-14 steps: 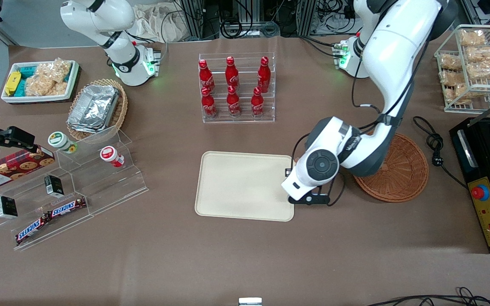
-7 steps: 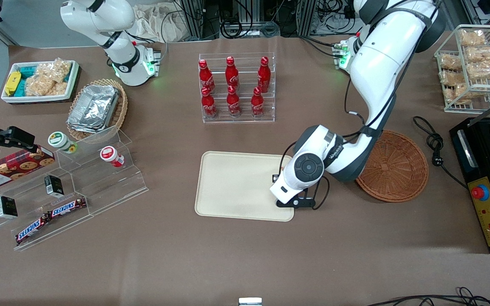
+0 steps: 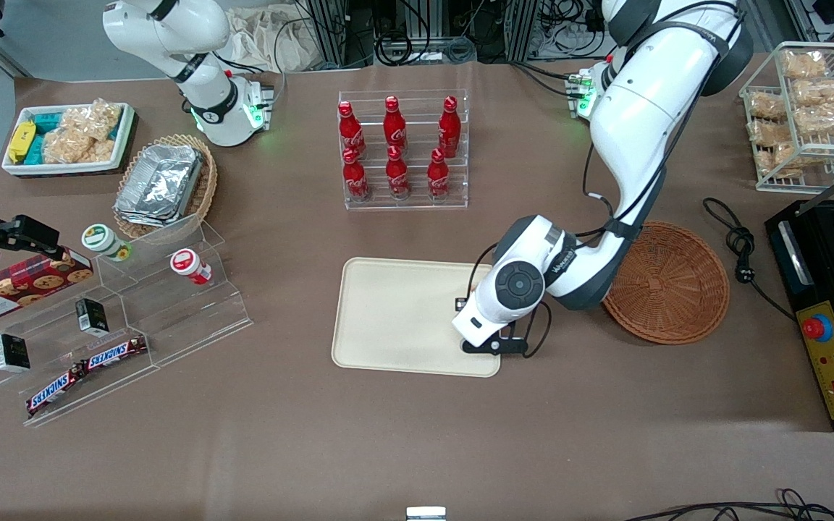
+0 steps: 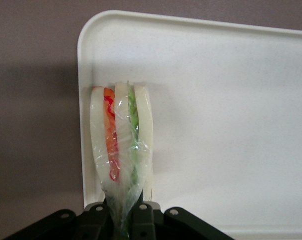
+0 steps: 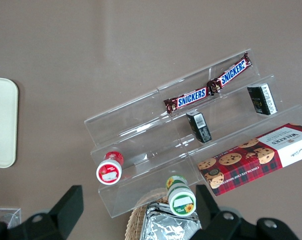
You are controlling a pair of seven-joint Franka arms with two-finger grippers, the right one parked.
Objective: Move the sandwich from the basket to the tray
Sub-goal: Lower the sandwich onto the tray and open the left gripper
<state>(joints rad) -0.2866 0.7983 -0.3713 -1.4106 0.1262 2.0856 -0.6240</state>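
Observation:
My left arm's gripper (image 4: 123, 212) is shut on the clear-wrapped sandwich (image 4: 122, 135), a wedge of pale bread with orange-red and green filling. It pinches the wedge's narrow end. The sandwich hangs over the cream-beige tray (image 4: 215, 100), just inside its rim near a rounded corner. In the front view the gripper (image 3: 476, 320) is above the tray's (image 3: 395, 311) short edge nearest the reddish-brown wicker basket (image 3: 677, 286). The wrist hides the sandwich there. Nothing lies in the part of the basket that shows; the arm covers its rim nearest the tray.
A clear rack of red cola bottles (image 3: 402, 148) stands farther from the camera than the tray. A stepped acrylic shelf (image 3: 135, 311) with snacks and a tan basket of foil containers (image 3: 163, 184) lie toward the parked arm's end. A black appliance (image 3: 830, 304) and a cable (image 3: 739, 250) lie beside the basket.
The arm has carried the gripper and sandwich sideways from beside the basket to over the tray's near-basket edge. More of the basket shows now.

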